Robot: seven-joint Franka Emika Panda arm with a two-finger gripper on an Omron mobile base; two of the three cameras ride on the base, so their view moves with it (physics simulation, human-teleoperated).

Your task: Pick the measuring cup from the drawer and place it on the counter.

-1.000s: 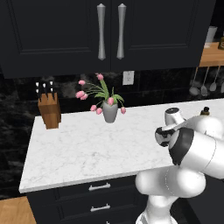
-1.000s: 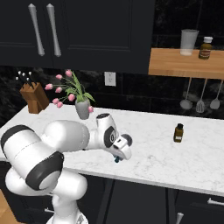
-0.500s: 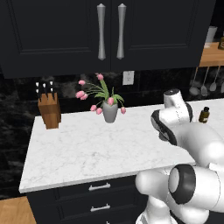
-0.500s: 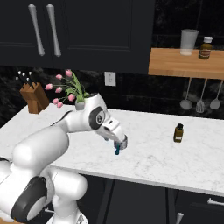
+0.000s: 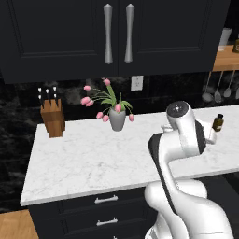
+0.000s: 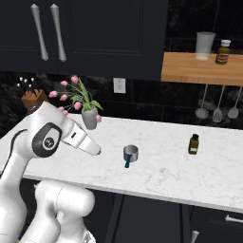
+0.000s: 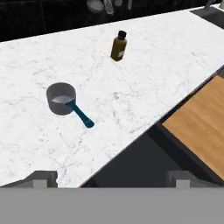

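— Where is the measuring cup on my screens?

— It sits upright on the counter, a grey cup with a blue handle pointing toward the front edge. In the hand view I see the measuring cup free on the marble, well apart from a small brown bottle farther back.

— And the gripper?

— I see its two finger tips at the bottom of the hand view, spread wide, nothing between them, above the counter's front edge and clear of the cup. In the right base view the arm's end points toward the cup, stopping short of it.

— Anything else on the counter?

— A vase of pink tulips near the wall and a wooden knife block toward the left end. The brown bottle stands to the right of the cup.
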